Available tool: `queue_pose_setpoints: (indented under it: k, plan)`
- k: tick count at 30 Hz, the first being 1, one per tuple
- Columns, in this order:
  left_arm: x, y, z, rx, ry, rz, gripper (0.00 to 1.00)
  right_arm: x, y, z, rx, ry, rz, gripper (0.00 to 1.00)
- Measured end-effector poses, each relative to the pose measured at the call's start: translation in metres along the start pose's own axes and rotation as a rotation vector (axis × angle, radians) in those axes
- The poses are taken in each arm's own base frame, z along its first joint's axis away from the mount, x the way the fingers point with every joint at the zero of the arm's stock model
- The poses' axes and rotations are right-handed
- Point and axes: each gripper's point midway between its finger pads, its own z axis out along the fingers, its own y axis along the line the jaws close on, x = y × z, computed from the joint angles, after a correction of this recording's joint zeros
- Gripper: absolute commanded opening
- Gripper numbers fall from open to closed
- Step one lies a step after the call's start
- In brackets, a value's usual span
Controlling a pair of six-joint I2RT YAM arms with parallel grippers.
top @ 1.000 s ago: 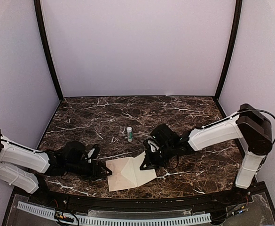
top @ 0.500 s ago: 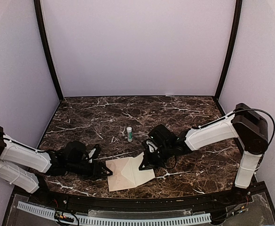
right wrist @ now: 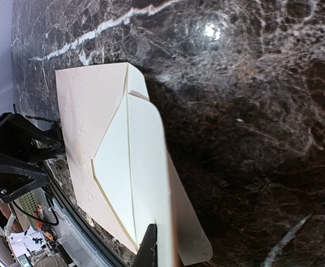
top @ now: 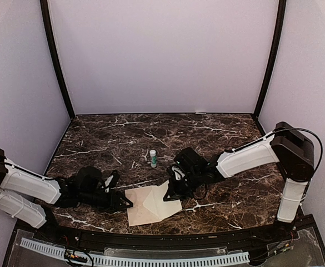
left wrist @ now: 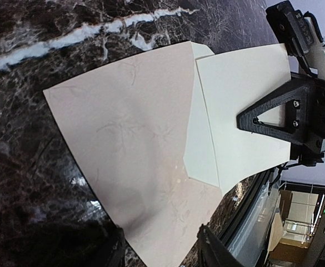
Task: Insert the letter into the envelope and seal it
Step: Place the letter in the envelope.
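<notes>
Paper on polished stone: thin, flat rectangular pale tan envelope (left wrist: 129,144), matte, faintly marked with writing, lying on a glossy dark-brown marble-patterned desk (top: 218,133) veined in white. Small cream-beige paper letter, overlapping the envelope's open side toward the right arm, smoother and paler than the envelope beneath. Letter outside the envelope, not in it.

Black two-finger left hand (left wrist: 159,257) low over the desk, partly open, gripping nothing. Blunt dark fingers (left wrist: 212,253) straddling the envelope's pointed corner, paper running in between them. Black right hand (right wrist: 150,245) closed tight, pinching the cream letter at its edge. Letter raised off the desk there, dark shadow beside it. Skeletal triangular finger frame of that hand over the cream paper in the left wrist view.

Both papers close to the desk's near edge, black rim (top: 206,232) just beyond the envelope's lower border. White-sleeved arms (top: 251,156) flanking the papers from either side, hands facing each other. Small white-and-green tube (top: 153,158) upright behind the papers, apart from them, between the two arms and nearer the right one. Broad open marble beyond the tube, up to a plain pale lilac back wall (top: 162,55). More open stone toward the far left and far right corners, bounded by black corner posts (top: 55,61).
</notes>
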Motion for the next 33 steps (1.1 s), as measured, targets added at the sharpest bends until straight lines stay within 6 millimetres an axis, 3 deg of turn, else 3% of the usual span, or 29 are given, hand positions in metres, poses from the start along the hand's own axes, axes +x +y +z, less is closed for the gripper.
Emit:
queue_pose_setpoints:
  k: [21,33]
  plan:
    - [0.000,-0.001,0.002,0.006,0.005,0.000,0.42,0.001,-0.005,0.009,-0.003,0.013,0.003,0.00]
    - [-0.001,-0.002,0.003,0.008,0.009,0.000,0.41,-0.006,0.009,0.012,-0.060,0.002,-0.008,0.00]
